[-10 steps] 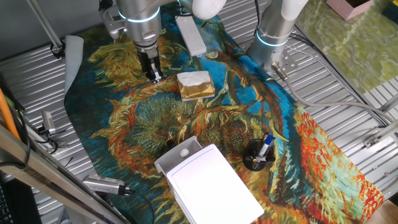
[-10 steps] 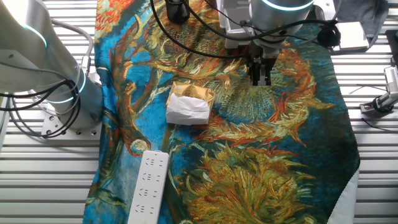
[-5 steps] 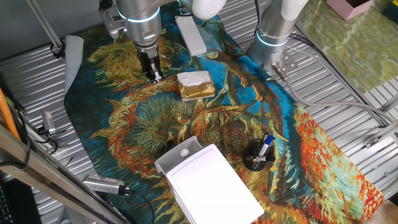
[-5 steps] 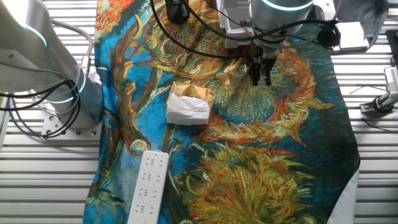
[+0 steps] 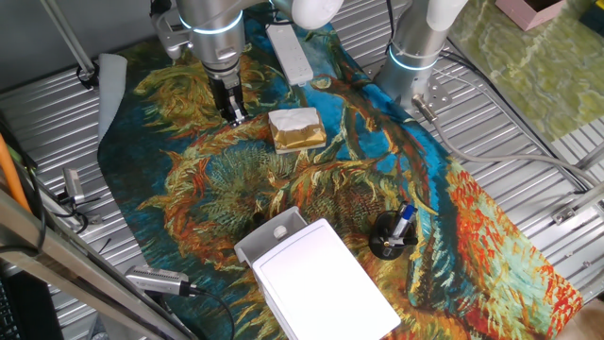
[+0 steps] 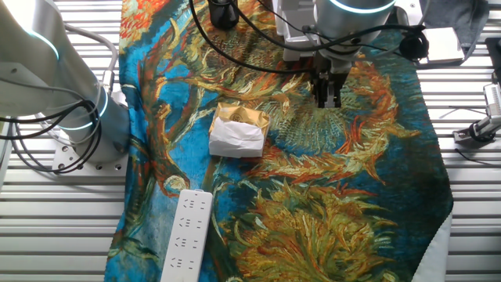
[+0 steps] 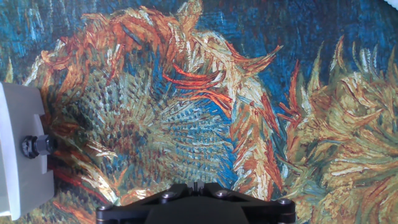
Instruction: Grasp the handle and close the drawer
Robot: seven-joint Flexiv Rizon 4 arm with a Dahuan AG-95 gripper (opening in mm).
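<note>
- Drawer point(image 5: 267, 238) stands partly pulled out of the far-left end of the white box point(image 5: 326, 283), at the near edge of the sunflower-patterned cloth point(image 5: 226, 179) in one fixed view. What lies inside the drawer cannot be made out.
- The handle point(image 5: 280, 229), a small dark knob, sits on the drawer's front, untouched.
- A black cup point(image 5: 390, 238) just right of the box holds a blue-and-white pen-like item.
- A tan-and-white sponge block point(image 5: 297, 129) lies on the cloth between the gripper and the second robot's base point(image 5: 415, 47). A white power strip point(image 5: 291, 52) lies farther back.
- Compared with a second ago and half a second ago, nothing has shifted: arm, box, sponge and cup are all in the same places.
- The arm reaches down almost vertically at the far-left part of the cloth, and the gripper point(image 5: 234, 115) points straight down, well above the fabric, well apart from the drawer.
- Its fingers stand narrow, close together, with nothing between them.
- The hand view shows mostly cloth, and the closed fingertips at the bottom edge.
</note>
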